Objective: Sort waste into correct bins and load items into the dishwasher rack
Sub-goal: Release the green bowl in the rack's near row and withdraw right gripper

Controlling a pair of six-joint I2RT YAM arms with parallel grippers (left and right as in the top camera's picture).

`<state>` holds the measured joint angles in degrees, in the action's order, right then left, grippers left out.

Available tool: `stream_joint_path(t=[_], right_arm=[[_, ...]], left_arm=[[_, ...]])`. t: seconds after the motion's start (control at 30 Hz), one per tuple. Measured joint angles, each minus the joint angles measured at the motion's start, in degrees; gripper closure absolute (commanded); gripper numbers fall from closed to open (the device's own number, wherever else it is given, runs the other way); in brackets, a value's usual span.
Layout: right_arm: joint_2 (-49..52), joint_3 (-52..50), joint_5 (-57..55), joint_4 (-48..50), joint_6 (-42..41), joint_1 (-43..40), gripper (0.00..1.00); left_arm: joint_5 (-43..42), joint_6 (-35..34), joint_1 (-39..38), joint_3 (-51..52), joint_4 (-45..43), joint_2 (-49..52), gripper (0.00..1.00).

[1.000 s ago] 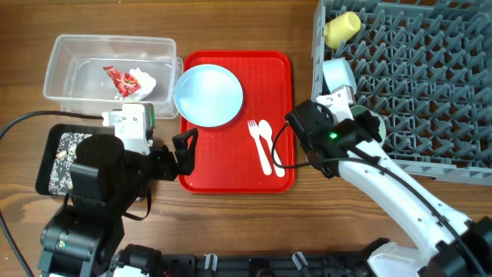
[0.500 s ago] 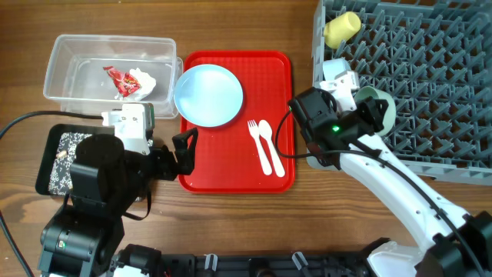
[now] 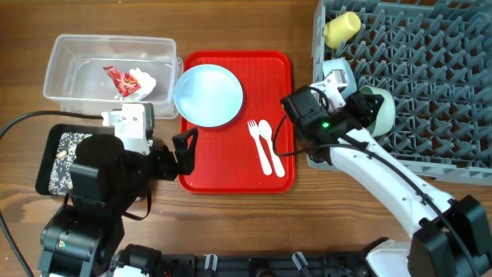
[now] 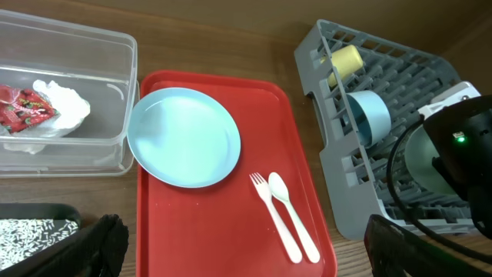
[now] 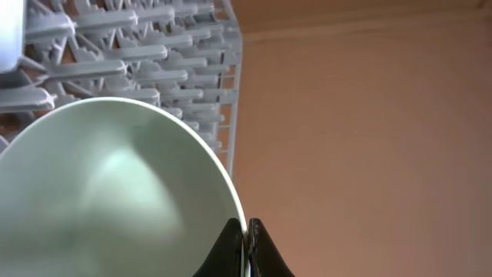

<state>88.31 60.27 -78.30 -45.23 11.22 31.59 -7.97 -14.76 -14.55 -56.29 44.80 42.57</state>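
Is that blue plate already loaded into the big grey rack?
No, the pale blue plate lies flat on the red tray, outside the grey rack.

We find no word, number or brand name that we can read in any view. The crumpled red-and-white wrapper lying in the clear plastic tub carries some print, but it is too small and creased for us to make out. The only sign we can tell is a small green indicator light, lit on the right arm.
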Motion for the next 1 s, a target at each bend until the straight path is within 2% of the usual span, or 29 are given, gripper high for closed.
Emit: stream_joint_path(t=[0.2, 0.5, 0.8, 1.0], right_arm=[[0.35, 0.0, -0.9, 3.04, 4.46, 2.8, 0.96], [4.52, -1.01, -5.79, 10.23, 14.53, 2.82, 0.96], [4.55, -1.75, -6.36, 10.54, 16.52, 3.37, 0.96], [4.55, -7.72, -6.01, 12.57, 17.0, 5.79, 0.96]], left_arm=[[0.0, 0.0, 0.0, 0.0, 0.0, 0.0, 0.0], [0.0, -0.02, 0.0, 0.0, -0.02, 0.0, 0.0], [0.0, -0.02, 0.0, 0.0, -0.02, 0.0, 0.0], [0.0, 0.0, 0.0, 0.0, 0.0, 0.0, 0.0]])
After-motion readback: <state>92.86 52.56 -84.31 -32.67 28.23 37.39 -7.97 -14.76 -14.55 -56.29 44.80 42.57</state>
